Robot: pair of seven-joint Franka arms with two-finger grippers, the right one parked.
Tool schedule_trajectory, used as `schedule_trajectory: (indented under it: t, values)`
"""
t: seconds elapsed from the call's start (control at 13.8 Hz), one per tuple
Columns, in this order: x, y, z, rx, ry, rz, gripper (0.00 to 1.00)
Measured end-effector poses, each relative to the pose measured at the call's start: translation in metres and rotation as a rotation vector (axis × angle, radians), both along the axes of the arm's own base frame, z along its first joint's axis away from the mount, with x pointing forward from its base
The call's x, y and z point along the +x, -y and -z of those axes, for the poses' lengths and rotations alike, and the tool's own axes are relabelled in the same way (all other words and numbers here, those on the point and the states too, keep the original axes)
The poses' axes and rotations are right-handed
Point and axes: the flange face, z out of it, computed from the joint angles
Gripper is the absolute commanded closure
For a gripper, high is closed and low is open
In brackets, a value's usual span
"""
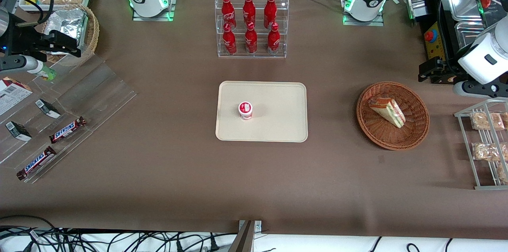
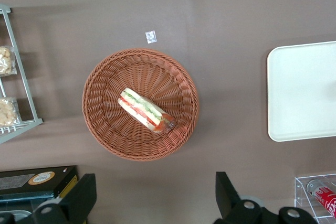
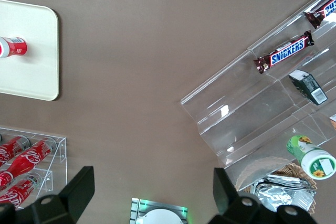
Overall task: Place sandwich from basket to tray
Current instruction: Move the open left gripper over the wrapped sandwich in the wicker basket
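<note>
Brown Snickers bars (image 1: 67, 129); wide-spread tool (image 2: 155, 205) near basket (image 1: 414, 133).

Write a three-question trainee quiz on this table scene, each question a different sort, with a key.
1. True or false: the wrapped triangular wedge sandwich lies in the round reddish-brown wicker basket.
2. What already stands on the flat cream-beige rectangular tray? A) a red bottle B) a small red-and-white cup C) a chocolate bar
3. Fill in: the left arm's gripper hangs high over the table beside the basket with its fingers ____.

Key
1. True.
2. B.
3. Open, holding nothing.
</note>
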Motion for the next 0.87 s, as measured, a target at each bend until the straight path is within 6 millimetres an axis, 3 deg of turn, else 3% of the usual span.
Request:
schedule_trajectory:
  t: [0.29,0.43,0.65,0.87]
  values:
    - [0.000,0.000,0.001,0.000,-0.001,-0.001,0.00]
    - [0.002,-0.011,0.008,0.003,-0.015,-0.024,0.00]
    - [0.007,-0.035,0.047,0.031,-0.040,-0.115,0.00]
    - [0.007,-0.031,0.102,0.054,-0.024,-0.248,0.00]
